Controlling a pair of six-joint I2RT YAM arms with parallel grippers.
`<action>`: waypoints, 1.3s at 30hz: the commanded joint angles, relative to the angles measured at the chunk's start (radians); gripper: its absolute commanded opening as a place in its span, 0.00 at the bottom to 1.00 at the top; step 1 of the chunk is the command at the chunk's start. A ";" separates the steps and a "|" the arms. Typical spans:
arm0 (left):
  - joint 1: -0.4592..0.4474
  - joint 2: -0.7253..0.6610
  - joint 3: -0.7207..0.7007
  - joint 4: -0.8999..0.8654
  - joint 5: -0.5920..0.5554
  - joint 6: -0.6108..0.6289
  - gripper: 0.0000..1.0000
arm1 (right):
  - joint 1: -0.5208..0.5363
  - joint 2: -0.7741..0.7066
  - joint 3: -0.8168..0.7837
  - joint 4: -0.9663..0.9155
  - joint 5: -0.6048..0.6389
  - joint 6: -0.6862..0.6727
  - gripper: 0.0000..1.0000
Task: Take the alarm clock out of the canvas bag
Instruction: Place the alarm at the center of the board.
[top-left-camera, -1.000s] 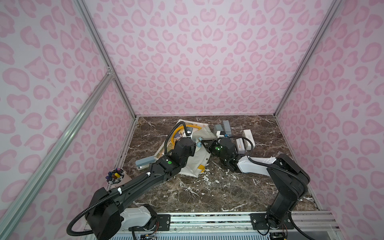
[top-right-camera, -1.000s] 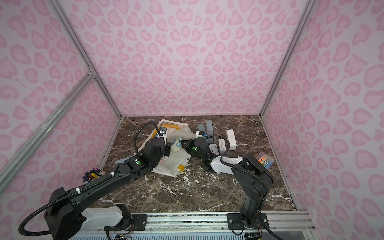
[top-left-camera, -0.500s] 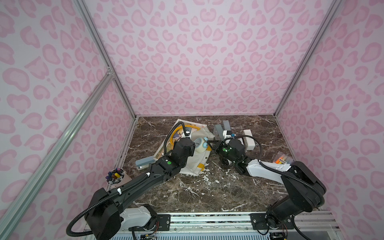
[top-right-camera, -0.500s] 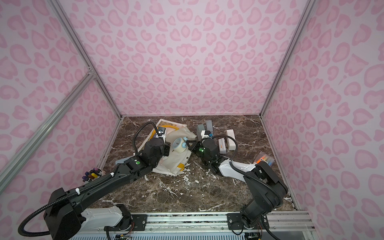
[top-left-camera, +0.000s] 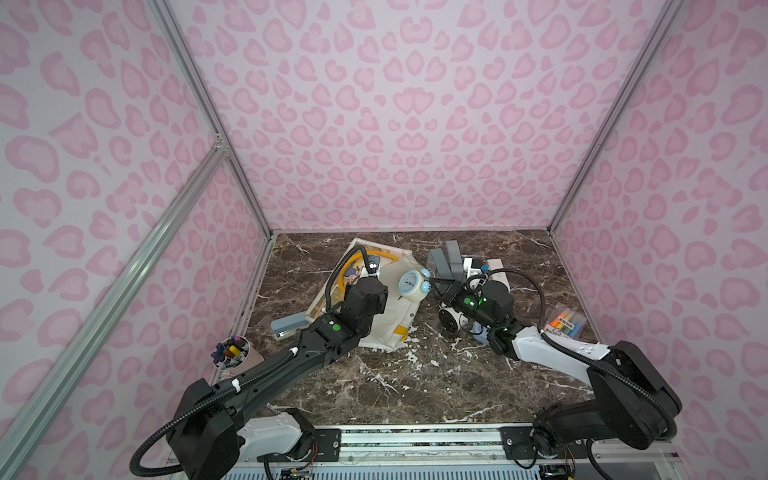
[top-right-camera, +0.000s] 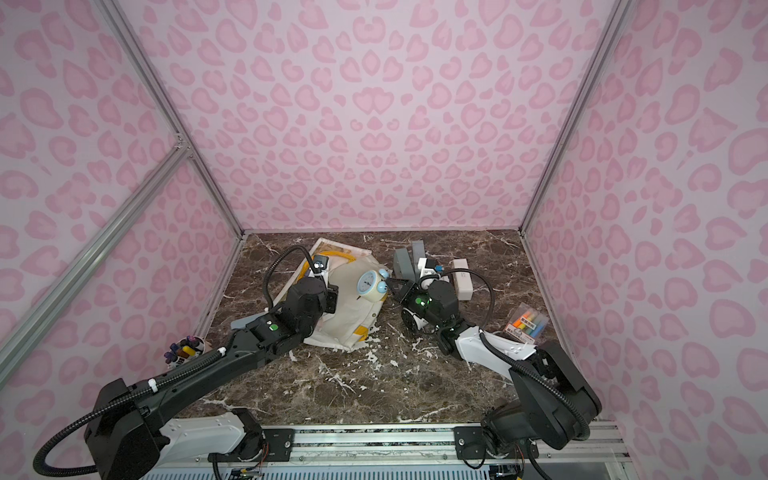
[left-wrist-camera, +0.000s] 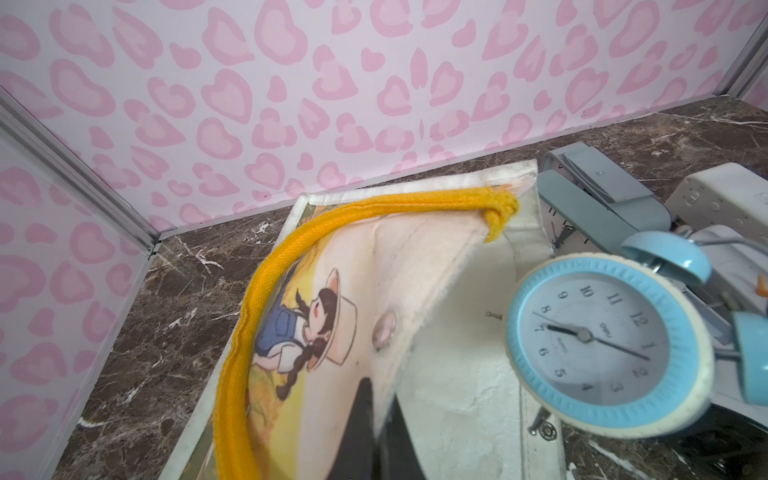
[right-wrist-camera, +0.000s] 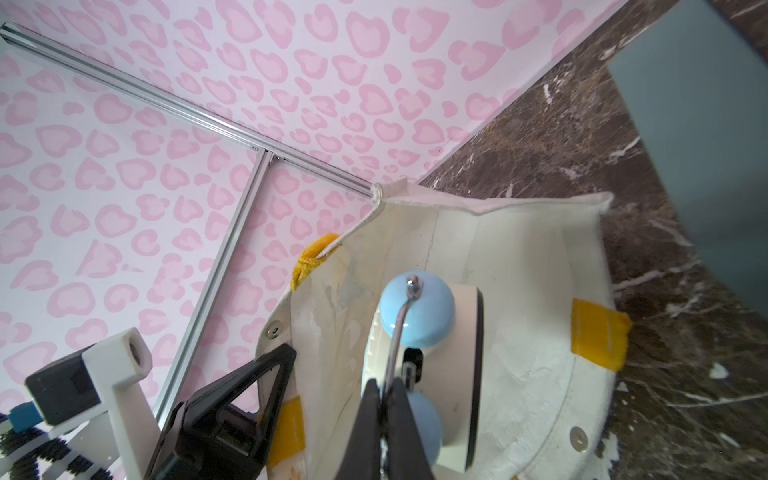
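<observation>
the alarm clock (top-left-camera: 412, 286), partly hidden a second ago, now hangs at the mouth of the canvas bag (top-left-camera: 395, 318) by its wire handle (right-wrist-camera: 399, 328) in the pinched right jaws, left jaws clamping the rim: nearly out.

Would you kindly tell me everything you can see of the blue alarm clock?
The alarm clock is round, with a pale-blue ribbed rim, cream body, white dial with black numerals and hands, and two glossy blue bells joined by a thin wire handle. Tipped sideways, dial upward, it hangs at the open mouth of the canvas bag; the right gripper is shut on the handle. Whether it touches the canvas is unclear.
</observation>
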 joint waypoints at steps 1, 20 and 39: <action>0.002 -0.006 -0.007 -0.006 -0.029 0.001 0.03 | -0.035 -0.050 -0.030 0.035 -0.027 -0.026 0.00; 0.003 0.000 -0.011 -0.003 -0.020 -0.011 0.03 | -0.461 -0.513 -0.249 -0.339 -0.003 -0.037 0.00; 0.002 0.003 -0.014 0.006 -0.004 -0.014 0.03 | -0.841 -0.633 -0.437 -0.420 -0.103 0.009 0.00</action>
